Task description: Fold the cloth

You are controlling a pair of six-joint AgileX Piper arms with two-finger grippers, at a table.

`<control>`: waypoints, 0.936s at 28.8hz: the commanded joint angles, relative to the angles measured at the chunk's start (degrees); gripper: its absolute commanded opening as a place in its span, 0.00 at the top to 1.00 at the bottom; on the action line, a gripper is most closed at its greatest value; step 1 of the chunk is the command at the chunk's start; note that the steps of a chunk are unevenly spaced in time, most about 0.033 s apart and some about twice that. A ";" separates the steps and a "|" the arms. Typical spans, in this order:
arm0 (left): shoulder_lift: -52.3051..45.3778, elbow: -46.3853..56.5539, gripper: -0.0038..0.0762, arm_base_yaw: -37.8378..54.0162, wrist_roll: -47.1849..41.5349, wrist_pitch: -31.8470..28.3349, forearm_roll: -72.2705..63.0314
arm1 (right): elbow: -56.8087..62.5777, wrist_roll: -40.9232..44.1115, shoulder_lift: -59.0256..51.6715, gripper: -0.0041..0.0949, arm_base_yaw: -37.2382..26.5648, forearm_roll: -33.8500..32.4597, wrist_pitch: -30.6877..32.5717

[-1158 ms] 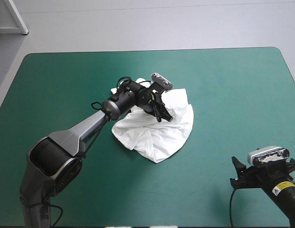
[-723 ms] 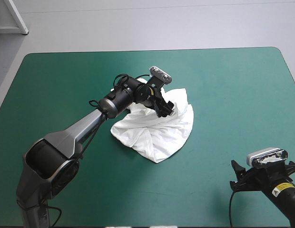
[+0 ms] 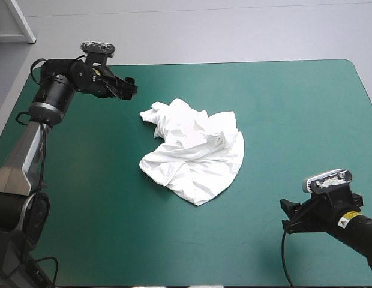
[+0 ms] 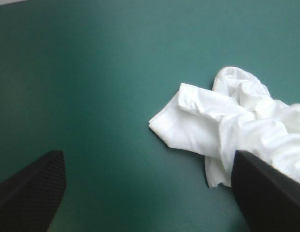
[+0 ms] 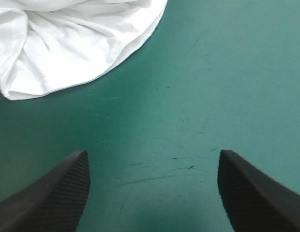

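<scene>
The white T-shirt lies in a crumpled heap near the middle of the teal-green table. My left gripper hangs open over the far left of the table, clear of the shirt and holding nothing. Its wrist view shows the T-shirt ahead, a sleeve corner nearest, with the left gripper spread wide. My right gripper stands open near the front right of the table, empty. In its wrist view the T-shirt lies ahead of the right gripper, well apart from it.
Bare teal-green cover surrounds the heap on all sides. The table's far edge runs just behind the left gripper.
My left gripper, earlier down on the shirt's far part, has opened, let go and swung back to the far left. The right arm has shifted slightly toward the shirt.
</scene>
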 commanded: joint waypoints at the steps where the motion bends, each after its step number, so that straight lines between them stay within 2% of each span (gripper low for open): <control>1: 0.46 -0.51 0.12 2.28 2.46 -3.00 -6.62 | -2.68 -4.97 1.56 0.26 0.11 6.63 -1.44; 4: 4.73 -0.51 0.13 1.53 2.74 -3.18 -6.62 | -4.00 -7.93 3.63 0.26 0.11 11.25 -1.29; 13: 14.54 -0.51 0.17 -0.73 2.84 -7.37 -6.83 | -7.56 -9.49 10.62 0.28 0.11 13.07 -1.07; 21: 17.05 -0.62 0.17 -1.33 3.83 -13.54 -7.08 | -7.80 -16.02 14.95 0.28 0.11 23.09 -0.64; 24: 17.35 -0.62 0.24 -1.64 3.83 -14.56 -7.08 | -8.86 -16.02 16.66 0.28 2.22 23.60 -1.55; 27: 17.74 -0.62 0.39 -2.37 4.07 -14.95 -7.08 | -10.55 -14.94 19.28 0.29 7.15 23.19 -4.27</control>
